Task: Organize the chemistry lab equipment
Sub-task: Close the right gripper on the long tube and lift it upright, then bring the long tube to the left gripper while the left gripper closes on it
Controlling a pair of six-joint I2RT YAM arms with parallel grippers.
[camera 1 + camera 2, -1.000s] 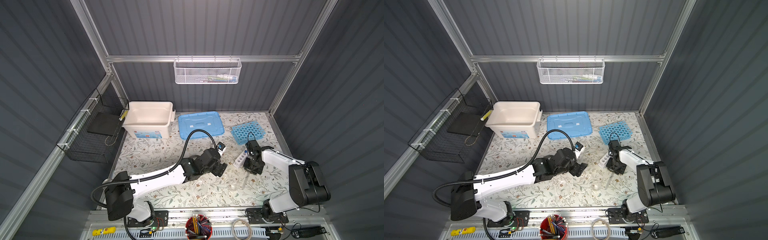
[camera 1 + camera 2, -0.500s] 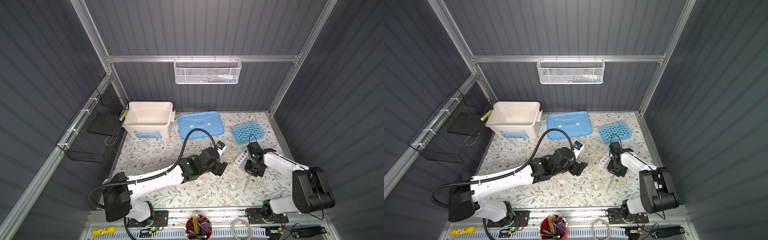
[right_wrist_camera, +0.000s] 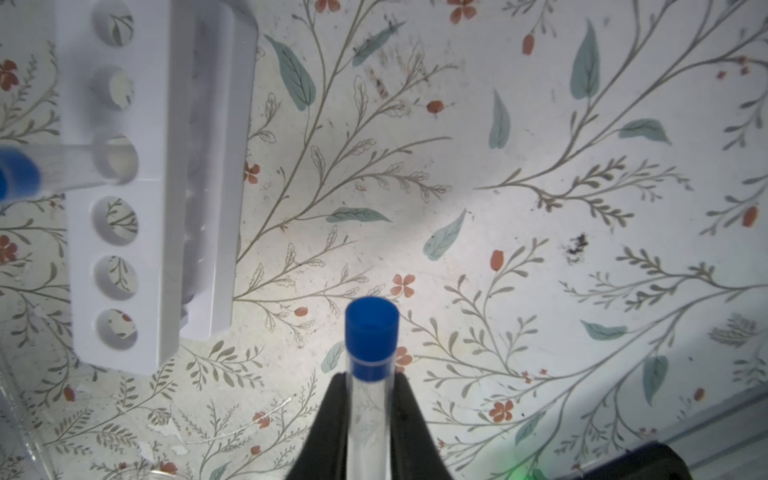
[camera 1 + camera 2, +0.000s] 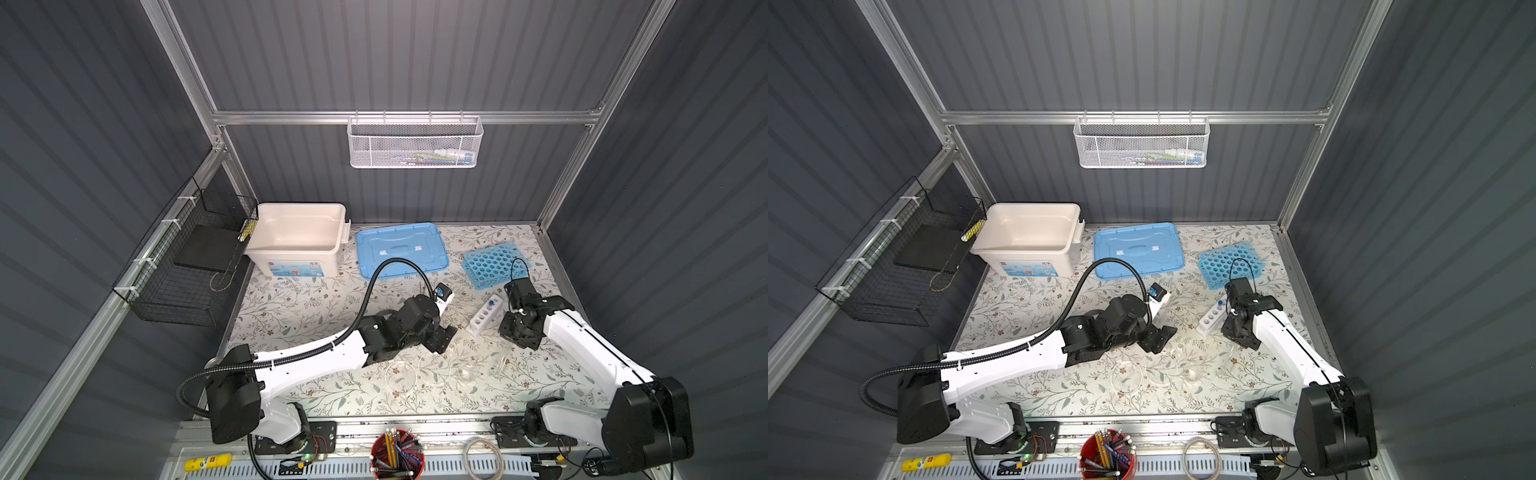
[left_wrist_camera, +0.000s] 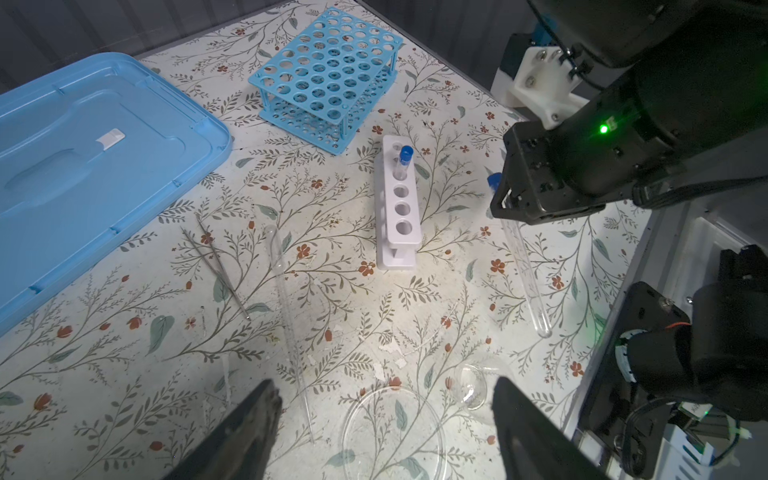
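a robot lab booth: grey panel walls (image 4: 415, 62), aluminium frame (image 4: 407, 117), test-tube rack (image 4: 494, 264) on floral tabletop (image 4: 316, 390).

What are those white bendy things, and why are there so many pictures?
They are two robot arms. Two pictures look down from above; two come from cameras on the arms' wrists. The right end effector is pinching a blue-capped test tube near a white tube rack, which holds another tube. The left end effector is open, near a round glass dish. Tweezers, a blue rack and a blue lid lie on the flowery table.
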